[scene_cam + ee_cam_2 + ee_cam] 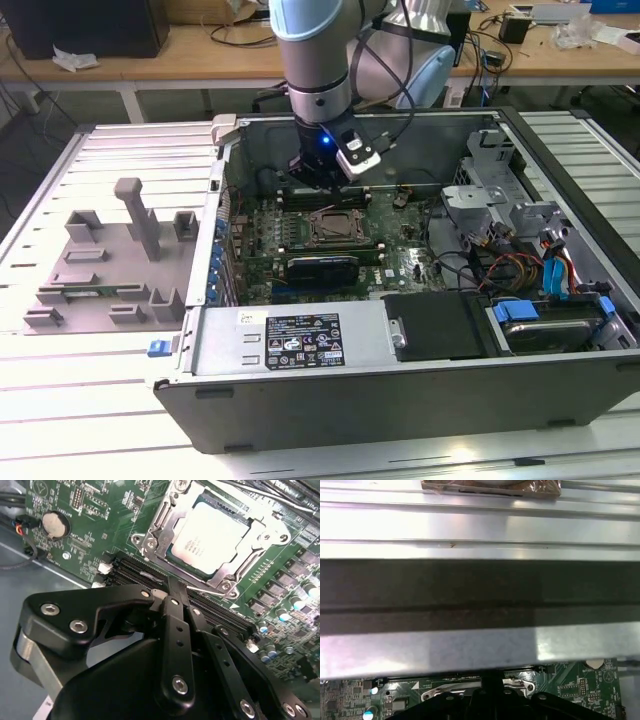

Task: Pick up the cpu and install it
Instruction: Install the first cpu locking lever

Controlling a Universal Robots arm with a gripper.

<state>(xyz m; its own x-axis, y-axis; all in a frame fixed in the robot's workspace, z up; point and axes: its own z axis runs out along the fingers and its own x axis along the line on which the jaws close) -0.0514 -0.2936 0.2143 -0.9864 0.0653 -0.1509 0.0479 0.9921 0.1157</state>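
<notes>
The cpu point(207, 535), a flat square chip with a silvery top plate, lies inside the metal-framed socket point(150, 542) on the green motherboard. In the second wrist view my gripper point(172, 584) hangs just beside the socket, over the black memory slots point(225, 617). Its black fingers point(176, 625) are drawn together with nothing between them. The exterior view puts the gripper point(322, 185) low inside the open computer case, just behind the socket point(335, 228). The first wrist view has the gripper's dark links point(490, 700) along one edge, in front of the case wall point(480, 645).
A long black expansion card point(322, 268) lies in front of the socket. Power supply point(290, 340), drive cage point(480, 200) and coloured cables point(520, 270) crowd the case. A grey fixture block point(110, 270) stands on the exterior view's left. A coin battery point(54, 524) sits on the board.
</notes>
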